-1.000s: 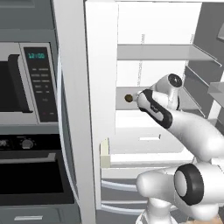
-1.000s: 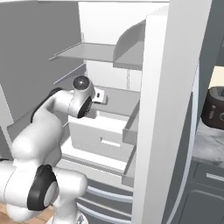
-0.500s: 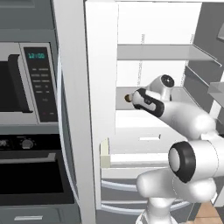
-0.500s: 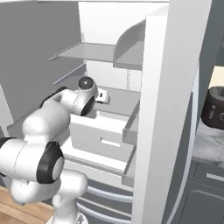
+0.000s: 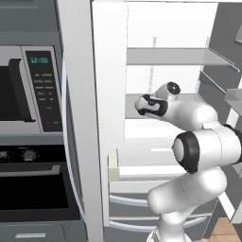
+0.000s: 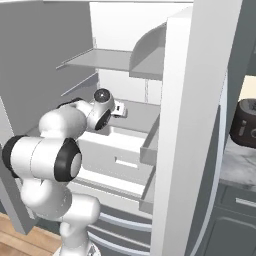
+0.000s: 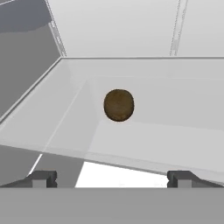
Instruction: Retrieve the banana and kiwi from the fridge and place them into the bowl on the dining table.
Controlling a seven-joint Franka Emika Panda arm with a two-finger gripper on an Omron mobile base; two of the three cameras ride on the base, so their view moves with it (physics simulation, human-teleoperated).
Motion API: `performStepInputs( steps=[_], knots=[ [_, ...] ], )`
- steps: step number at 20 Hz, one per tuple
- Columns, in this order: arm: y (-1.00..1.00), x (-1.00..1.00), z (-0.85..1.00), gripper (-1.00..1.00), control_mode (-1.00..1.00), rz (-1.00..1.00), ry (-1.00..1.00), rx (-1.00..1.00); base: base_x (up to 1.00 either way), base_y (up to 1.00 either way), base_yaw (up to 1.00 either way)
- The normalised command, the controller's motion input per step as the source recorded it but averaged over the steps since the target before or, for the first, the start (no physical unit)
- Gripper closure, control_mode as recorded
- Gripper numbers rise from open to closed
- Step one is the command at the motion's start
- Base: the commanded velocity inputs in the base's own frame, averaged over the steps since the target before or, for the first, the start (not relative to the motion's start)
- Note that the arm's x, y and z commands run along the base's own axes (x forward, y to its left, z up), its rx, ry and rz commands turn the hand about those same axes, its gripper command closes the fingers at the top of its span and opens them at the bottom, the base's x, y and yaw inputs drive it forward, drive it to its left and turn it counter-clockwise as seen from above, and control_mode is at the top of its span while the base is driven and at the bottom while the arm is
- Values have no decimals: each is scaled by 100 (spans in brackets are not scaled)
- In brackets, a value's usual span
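In the hand view the claw (image 7: 112,179) is seen w/ its two dark tips set wide apart at approx. 7 and 5 o'clock, nothing held betw. them. Just beyond the tips a clear shelf edge is crossed, and the kiwi (image 7: 119,105) is found past it, near centre, resting on the white fridge shelf (image 7: 175,131), apart from the tips and untouched. Behind the kiwi the white back wall is met.

In the left base view the white arm (image 5: 198,151) is seen rising from approx. 5 o'clock, w/ the hand reached into the open fridge (image 5: 109,94) at mid height, toward 10 o'clock of the elbow. A microwave (image 5: 28,90) and an oven (image 5: 33,189) are seen at 9 o'clock, outside the fridge.

In the right base view a pulled-out white drawer (image 6: 125,155) is seen below the hand; a dark appliance (image 6: 245,122) stands on a bench at 3 o'clock.
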Motion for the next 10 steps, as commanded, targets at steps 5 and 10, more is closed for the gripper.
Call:
performStepInputs(
  steps=[5, 10],
  knots=[
    [5, 45, -20, -100, -100, 0, 0, 0, 0, 0, 0],
    [2, 47, -23, -100, -100, 0, 0, 0, 0, 0, 0]
  ],
)
